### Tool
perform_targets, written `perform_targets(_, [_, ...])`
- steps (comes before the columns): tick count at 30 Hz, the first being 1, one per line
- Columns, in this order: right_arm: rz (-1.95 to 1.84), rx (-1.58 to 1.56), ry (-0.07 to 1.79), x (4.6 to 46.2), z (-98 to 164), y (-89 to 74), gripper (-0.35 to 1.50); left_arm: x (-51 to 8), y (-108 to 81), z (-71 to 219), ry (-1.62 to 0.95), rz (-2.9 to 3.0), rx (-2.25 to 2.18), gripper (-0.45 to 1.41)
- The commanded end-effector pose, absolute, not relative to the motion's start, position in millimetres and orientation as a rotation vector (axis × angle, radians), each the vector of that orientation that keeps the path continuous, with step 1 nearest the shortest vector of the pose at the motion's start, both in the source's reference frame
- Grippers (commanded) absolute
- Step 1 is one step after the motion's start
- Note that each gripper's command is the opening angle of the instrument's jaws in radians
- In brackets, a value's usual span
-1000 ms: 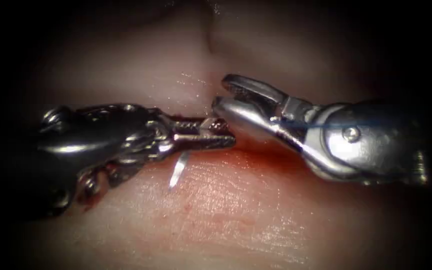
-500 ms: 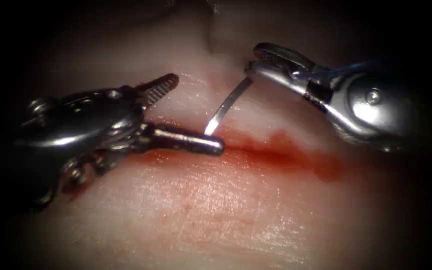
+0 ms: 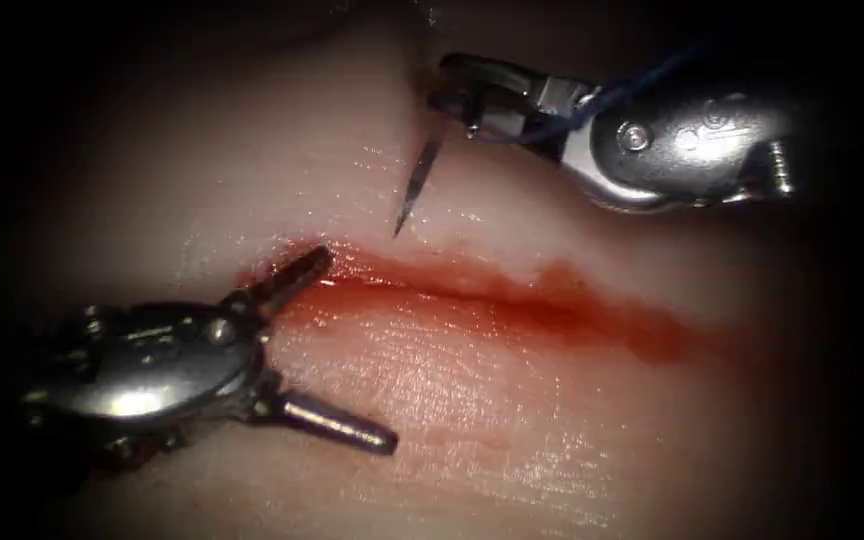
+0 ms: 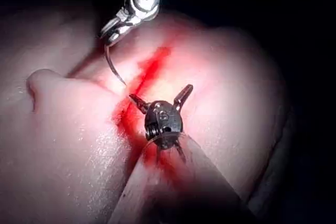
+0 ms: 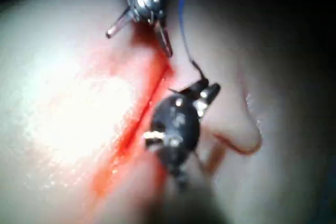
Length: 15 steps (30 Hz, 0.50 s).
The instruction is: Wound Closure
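Needle (image 3: 414,190) hangs clear of the tissue (image 3: 472,400), above the cut (image 3: 512,300), pinched at its blunt end by my right tool (image 3: 457,95); blue thread (image 3: 642,85) trails off. My left tool (image 3: 347,350) gapes wide, holding nothing, one jaw tip at the cut.

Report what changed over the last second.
The left hand let go of the needle, opened and drew back down-left. The right hand took the needle near its rear end and lifted it up, clear of the tissue. The cut stayed unchanged.
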<state>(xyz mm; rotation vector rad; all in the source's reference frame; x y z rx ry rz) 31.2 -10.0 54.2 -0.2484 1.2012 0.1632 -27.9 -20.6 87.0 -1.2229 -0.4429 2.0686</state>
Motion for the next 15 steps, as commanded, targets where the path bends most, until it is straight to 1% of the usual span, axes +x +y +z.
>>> perform_targets(1, [0.158,-0.252,1.205,31.8,54.6,-10.4,-0.35,-28.6,-21.6,88.0,-0.45,2.071,-1.223,1.23])
perform_targets(8, [0.124,-0.277,1.2,32.3,54.8,-10.9,-0.35,-30.6,-23.6,91.7,-0.486,2.111,-1.204,1.16])
perform_targets(11, [0.11,-0.276,1.209,32.5,55.1,-10.9,-0.35,-30.8,-24.1,92.7,-0.507,2.109,-1.19,1.13])
perform_targets(15, [0.071,-0.282,1.208,33.3,56.1,-11.4,-0.35,-30.7,-24.5,93.7,-0.528,2.097,-1.166,1.13])
